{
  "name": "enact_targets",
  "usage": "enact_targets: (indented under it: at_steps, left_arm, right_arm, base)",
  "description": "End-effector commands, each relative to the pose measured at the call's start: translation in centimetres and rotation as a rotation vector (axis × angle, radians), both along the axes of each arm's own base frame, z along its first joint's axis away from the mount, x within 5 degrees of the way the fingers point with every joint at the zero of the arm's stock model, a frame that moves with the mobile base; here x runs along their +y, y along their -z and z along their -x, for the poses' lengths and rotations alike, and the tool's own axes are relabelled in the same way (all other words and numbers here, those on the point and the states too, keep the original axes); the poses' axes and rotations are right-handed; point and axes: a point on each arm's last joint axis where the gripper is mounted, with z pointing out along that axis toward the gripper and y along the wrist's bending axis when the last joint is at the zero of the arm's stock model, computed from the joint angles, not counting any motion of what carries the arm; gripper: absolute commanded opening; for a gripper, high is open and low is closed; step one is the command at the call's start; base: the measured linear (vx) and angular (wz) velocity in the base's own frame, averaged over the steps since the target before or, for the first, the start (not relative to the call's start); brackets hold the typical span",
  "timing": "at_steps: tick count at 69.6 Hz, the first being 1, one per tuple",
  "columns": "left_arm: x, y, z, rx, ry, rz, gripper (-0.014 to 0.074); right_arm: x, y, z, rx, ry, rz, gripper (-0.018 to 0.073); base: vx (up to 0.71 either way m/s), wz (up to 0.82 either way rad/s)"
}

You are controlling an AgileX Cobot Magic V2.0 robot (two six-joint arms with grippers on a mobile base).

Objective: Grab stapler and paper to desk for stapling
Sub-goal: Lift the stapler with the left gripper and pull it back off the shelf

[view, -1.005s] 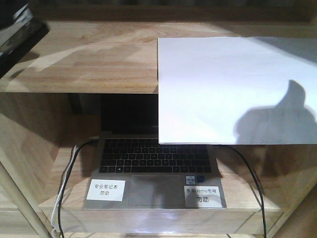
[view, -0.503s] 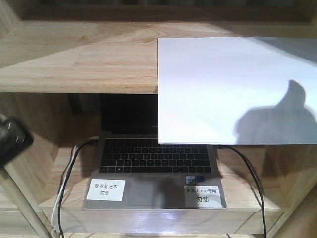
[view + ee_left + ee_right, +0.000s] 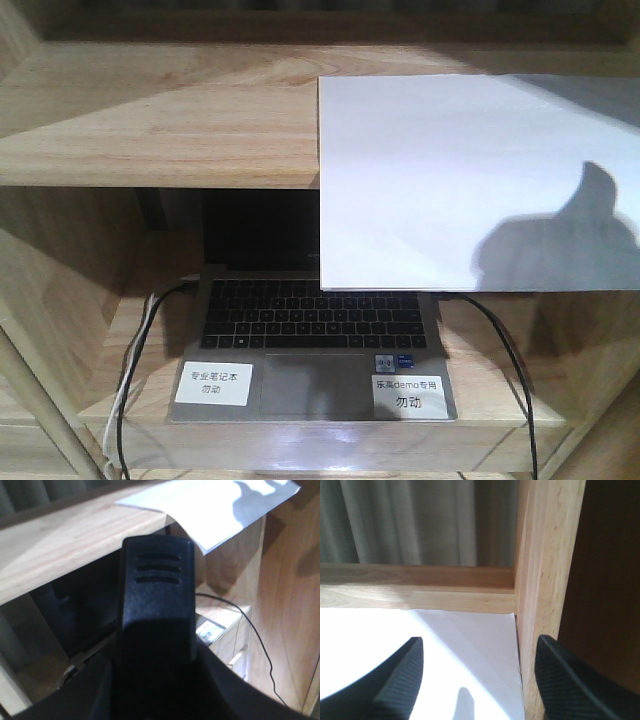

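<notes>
- The left gripper (image 3: 157,652) shows only as dark shapes along the bottom of its wrist view. The tips of its jaws are hidden.
- A black block with three short grooves fills the middle of that view. It looks like the stapler (image 3: 157,580). Its lower part is lost in the dark.
- The left jaws are pressed in close on the stapler from both sides. They hold it up in front of the shelves.
- The right gripper (image 3: 479,650) has its jaws wide apart. One of its fingers (image 3: 395,685) is at the lower left of its view and the other is at the lower right. Nothing is held between them.
- The right jaws are over the paper (image 3: 470,180). I cannot tell if they touch it.
- The paper lies flat on the upper shelf board (image 3: 160,120), at the upper right of the front view. Its front part sticks out past the board's edge and hides part of the laptop (image 3: 315,340) below.
- A grey shadow (image 3: 550,240) lies on the lower right of the paper.
- In the right wrist view the paper's corner sits against a wooden post (image 3: 545,580).
- The left label (image 3: 213,382) on the laptop reads "专业笔记本 勿动".
- The right label (image 3: 408,397) reads "乐高demo专用 勿动".
- The little stickers just above the right label are too small to read.
</notes>
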Motion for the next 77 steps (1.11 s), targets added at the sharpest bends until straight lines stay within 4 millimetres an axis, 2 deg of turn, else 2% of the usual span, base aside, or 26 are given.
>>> enact_targets:
  at_steps: [1, 77]
  left_arm:
    - [0.25, -1.63, 0.43, -0.103, -0.003, 0.103, -0.0007]
    - [0.33, -1.69, 0.55, -0.110, -0.004, 0.107, -0.0006]
  right_arm:
    - [-0.05, -1.35, 0.02, -0.089, 0.006, 0.000, 0.0453]
    - [-0.05, -1.40, 0.02, -0.095, 0.006, 0.000, 0.0453]
  base:
    - [0.00, 0.00]
    - [0.00, 0.00]
